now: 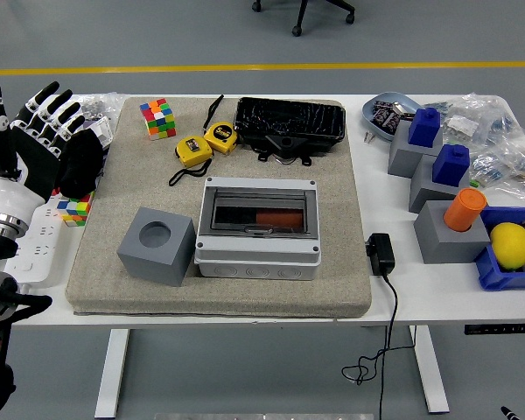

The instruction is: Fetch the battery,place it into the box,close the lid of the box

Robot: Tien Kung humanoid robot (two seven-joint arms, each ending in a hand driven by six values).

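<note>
Left hand (37, 144) of mine is raised at the table's (437, 302) left edge, fingers spread, holding nothing, well apart from the box (258, 227). Bare mat (105, 236) lies between us, with a grey cube (157, 246) just beside the box. That box sits mid-mat, its smoky lid down, a reddish battery (276, 216) showing inside.

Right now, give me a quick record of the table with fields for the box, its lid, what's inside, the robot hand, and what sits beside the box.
box: grey junction box on the beige mat, centre of table
lid: tinted transparent lid, lying closed
inside: a reddish object seen through the lid
left robot hand: raised at the table's left edge, fingers spread, holding nothing
right robot hand: not in view
beside box: grey cube with round hole on its left, black adapter on its right
</note>
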